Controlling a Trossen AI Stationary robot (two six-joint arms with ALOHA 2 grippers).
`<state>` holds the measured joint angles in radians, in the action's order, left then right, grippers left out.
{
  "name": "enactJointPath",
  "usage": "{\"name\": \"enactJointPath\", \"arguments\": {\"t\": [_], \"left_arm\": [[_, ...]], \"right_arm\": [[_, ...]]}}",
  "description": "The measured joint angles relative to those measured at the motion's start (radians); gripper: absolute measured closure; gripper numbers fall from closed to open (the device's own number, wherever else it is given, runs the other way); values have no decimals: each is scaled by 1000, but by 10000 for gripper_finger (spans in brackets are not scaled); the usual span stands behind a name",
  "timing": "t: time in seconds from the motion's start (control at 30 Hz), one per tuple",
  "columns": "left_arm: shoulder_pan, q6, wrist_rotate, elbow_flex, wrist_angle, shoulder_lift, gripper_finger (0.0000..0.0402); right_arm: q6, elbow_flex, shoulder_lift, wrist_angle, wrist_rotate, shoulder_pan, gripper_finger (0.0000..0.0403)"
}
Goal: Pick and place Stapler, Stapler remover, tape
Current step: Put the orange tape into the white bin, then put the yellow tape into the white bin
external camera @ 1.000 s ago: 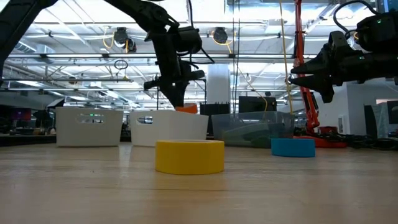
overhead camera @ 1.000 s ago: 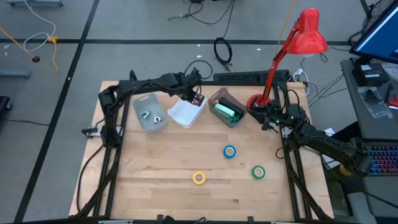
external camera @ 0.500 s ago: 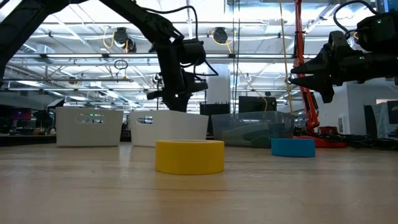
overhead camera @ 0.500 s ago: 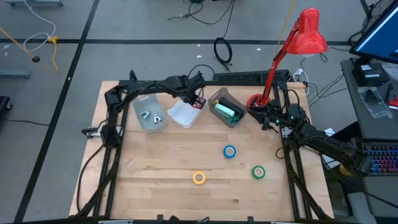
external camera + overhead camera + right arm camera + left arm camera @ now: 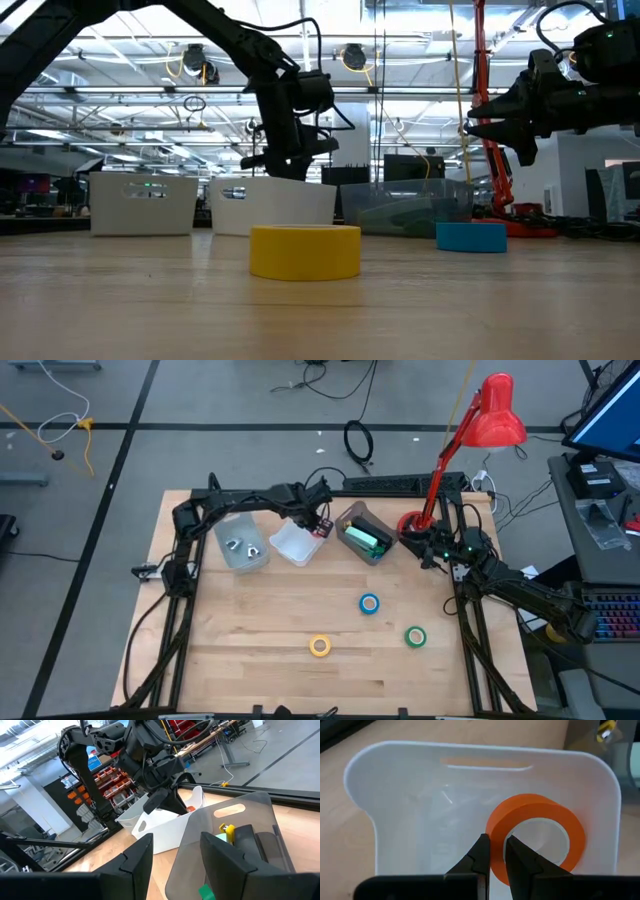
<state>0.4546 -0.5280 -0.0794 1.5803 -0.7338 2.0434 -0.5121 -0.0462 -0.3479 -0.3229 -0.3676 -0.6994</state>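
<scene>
Tape, high view: blue (image 5: pixel 370 603), yellow (image 5: pixel 319 646) and green (image 5: pixel 415 636) rolls lie flat on the counter (image 5: pixel 250 630), awaiting pickup. Left wrist view: left pincer (image 5: pixel 496 851) clamps the orange roll's (image 5: pixel 536 838) wall, ring roughly flat, lowered inside the white bin (image 5: pixel 395 795) for release. Right wrist view: right pincer (image 5: pixel 175 852) hangs parted, empty.

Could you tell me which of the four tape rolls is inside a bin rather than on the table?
The orange tape roll: the left tool pinches its wall inside the white bin. The blue, yellow and green rolls lie on the table.
</scene>
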Motion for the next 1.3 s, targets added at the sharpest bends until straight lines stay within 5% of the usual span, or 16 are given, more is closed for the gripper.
{"name": "enactJointPath", "arguments": {"t": [0.27, 0.8, 1.03, 1.3], "left_arm": [[1, 22, 13, 0, 4, 0, 356], [8, 33, 15, 0, 0, -16, 248], [16, 37, 23, 2, -21, -197, 243], [-116, 95, -33, 2, -28, -418, 243]], "right_arm": [[0, 0, 0, 0, 0, 0, 248], [0, 0, 0, -1, 0, 0, 248], [0, 0, 0, -2, -1, 0, 248], [-1, 0, 0, -7, -4, 1, 248]]}}
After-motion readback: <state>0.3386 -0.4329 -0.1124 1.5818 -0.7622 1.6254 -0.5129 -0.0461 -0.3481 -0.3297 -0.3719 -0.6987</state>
